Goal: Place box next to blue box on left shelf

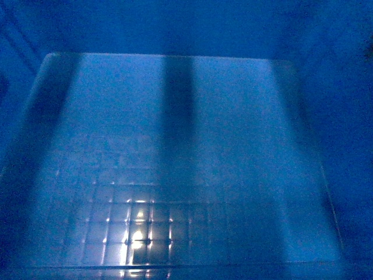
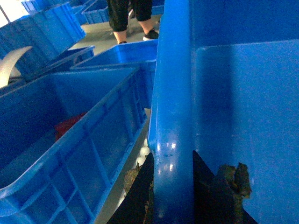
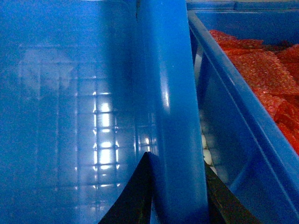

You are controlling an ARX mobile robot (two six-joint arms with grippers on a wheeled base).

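The box fills the head view: I look down onto its grid-embossed floor, with dark blue walls all round. My left gripper is shut on the box's thick rim, one black finger on each side of the lip. On the opposite side my right gripper is likewise shut on the rim. Both grippers are hidden in the head view. Several blue crates stand beside the box; I cannot tell which, the one I grip or one of these, is the task's blue box, and no shelf shows.
An open blue crate lies close on the left, with more crates behind it. On the right, a blue crate holds red bubble wrap. Small white lumps sit in the gaps. A person's legs stand beyond.
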